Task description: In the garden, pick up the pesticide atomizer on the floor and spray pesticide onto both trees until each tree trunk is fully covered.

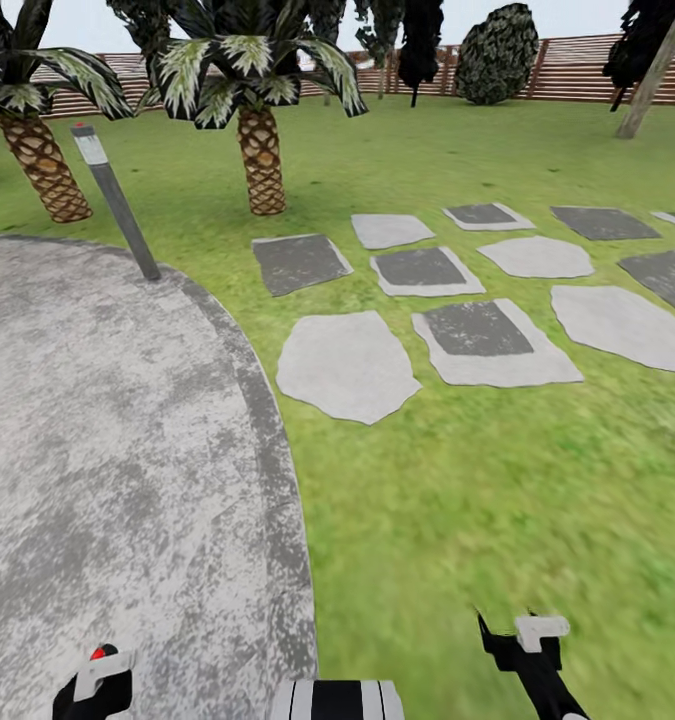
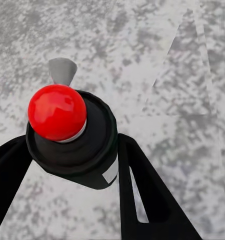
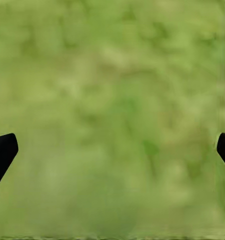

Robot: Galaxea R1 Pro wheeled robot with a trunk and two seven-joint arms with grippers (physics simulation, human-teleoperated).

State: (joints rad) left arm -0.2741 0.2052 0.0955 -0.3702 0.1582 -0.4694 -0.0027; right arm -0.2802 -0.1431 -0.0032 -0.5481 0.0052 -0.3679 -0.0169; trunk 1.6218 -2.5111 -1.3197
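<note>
**Two grippers low in the head view, bottle in the left**

Two arms show at the lower edge of the head view. The left gripper [image 1: 95, 680] sits at about 7 o'clock over the floor [image 1: 107, 450] — rough mottled grey paving with a curved rim. In the left wrist view its black fingers [image 2: 142, 190] are clamped on either side of the pesticide atomizer [image 2: 72, 137], a dark bottle with a round red top, held above the paving.

The right gripper [image 1: 525, 640], at about 5 o'clock, hangs over the grass lawn [image 1: 477, 500]; in the right wrist view its fingertips [image 3: 2, 150] stand far apart, nothing between them.

Ahead, toward 1 o'clock, flat stepping stones [image 1: 475, 335] lie in the grass. Two palms [image 1: 262, 150] stand at 11 to 12 o'clock, a slanted grey post [image 1: 117, 205] beside the paving rim. A pale leaning tree trunk [image 1: 657, 75] stands at 2 o'clock — brown slat fence [image 1: 577, 70] behind.
</note>
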